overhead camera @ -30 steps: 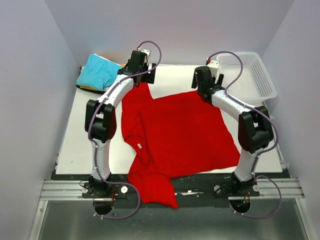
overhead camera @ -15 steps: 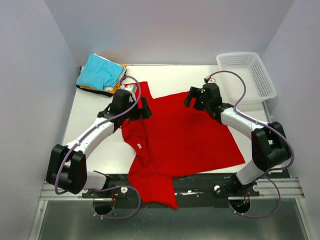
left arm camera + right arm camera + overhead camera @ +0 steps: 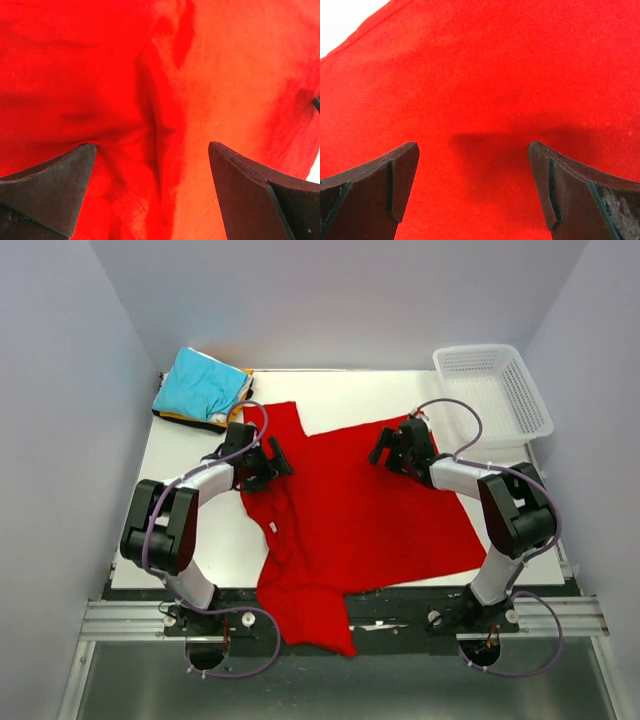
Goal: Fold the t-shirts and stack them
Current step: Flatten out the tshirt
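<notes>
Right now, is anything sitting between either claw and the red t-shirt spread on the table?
Nothing visible. The left claw and right claw are both open directly over the plain bright red cloth t-shirt, with only red fabric between their fingers. The white plastic mesh basket sits off at the far right corner.

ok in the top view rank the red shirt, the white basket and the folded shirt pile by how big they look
1. red t-shirt, by far the largest, spread over the table
2. white mesh basket
3. folded pile with the turquoise shirt on top, only somewhat smaller than the basket
</notes>
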Robot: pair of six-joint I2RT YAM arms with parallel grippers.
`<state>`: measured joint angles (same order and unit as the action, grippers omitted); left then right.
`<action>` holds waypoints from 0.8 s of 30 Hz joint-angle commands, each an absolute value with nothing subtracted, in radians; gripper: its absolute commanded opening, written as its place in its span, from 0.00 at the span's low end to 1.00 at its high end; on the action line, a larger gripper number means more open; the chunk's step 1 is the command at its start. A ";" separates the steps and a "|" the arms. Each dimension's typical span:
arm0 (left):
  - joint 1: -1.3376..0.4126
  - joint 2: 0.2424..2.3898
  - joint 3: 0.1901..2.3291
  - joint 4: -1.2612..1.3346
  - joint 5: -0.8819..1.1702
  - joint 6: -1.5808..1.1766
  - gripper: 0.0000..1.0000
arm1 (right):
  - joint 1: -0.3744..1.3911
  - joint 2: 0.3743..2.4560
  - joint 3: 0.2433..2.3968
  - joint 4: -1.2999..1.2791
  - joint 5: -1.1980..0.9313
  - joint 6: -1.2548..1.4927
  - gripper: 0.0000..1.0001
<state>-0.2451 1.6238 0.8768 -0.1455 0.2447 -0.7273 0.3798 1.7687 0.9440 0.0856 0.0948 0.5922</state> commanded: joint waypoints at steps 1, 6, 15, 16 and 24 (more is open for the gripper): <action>-0.217 1.703 0.977 -0.248 0.227 -0.733 0.99 | 0.342 1.842 0.963 0.107 0.132 0.650 1.00; -0.199 1.778 1.132 -0.367 0.206 -0.711 0.99 | 0.274 1.883 0.967 0.118 0.100 0.676 1.00; -0.198 1.887 1.327 -0.592 0.209 -0.699 0.99 | 0.241 1.912 1.046 0.069 0.122 0.664 1.00; -0.199 1.887 1.323 -0.589 0.211 -0.695 0.98 | 0.239 1.902 1.040 0.068 0.132 0.666 1.00; -0.207 1.865 1.446 -0.722 -0.032 -0.682 0.99 | 0.236 1.813 1.013 0.053 0.158 0.621 1.00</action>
